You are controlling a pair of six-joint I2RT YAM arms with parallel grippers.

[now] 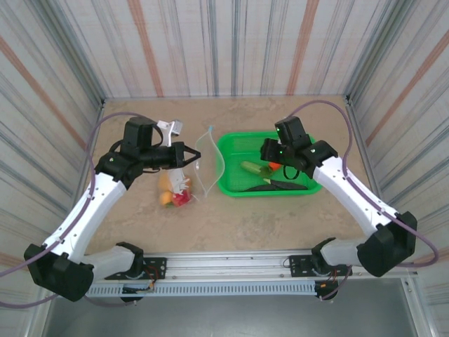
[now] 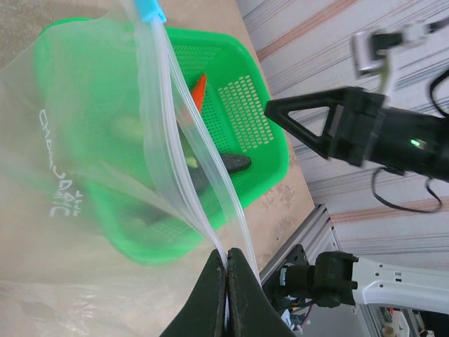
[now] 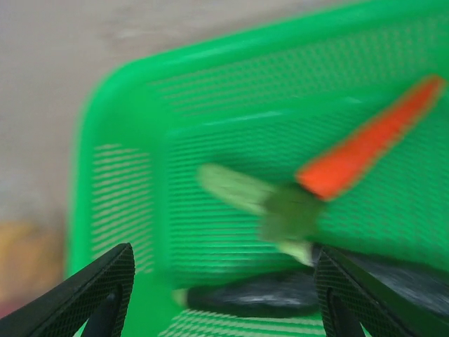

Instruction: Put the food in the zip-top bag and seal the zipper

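Observation:
My left gripper (image 1: 189, 153) (image 2: 227, 263) is shut on the mouth edge of the clear zip-top bag (image 1: 208, 163) (image 2: 84, 175), pinching it beside the pale zipper (image 2: 189, 126) and holding the mouth up and open. A blue slider (image 2: 149, 8) sits at the zipper's far end. Yellow, orange and red food (image 1: 175, 191) lies below the left gripper; whether inside the bag I cannot tell. My right gripper (image 1: 270, 158) (image 3: 222, 260) hangs open over the green basket (image 1: 231, 144) (image 3: 98, 126). Below it lie a green cucumber (image 3: 231, 188), an orange carrot (image 3: 365, 147) and a dark eggplant (image 3: 259, 295).
The basket (image 2: 270, 140) stands just right of the bag's mouth, at mid table. Striped walls close in the table at the back and on both sides. A metal rail (image 1: 231, 267) with both arm bases runs along the near edge.

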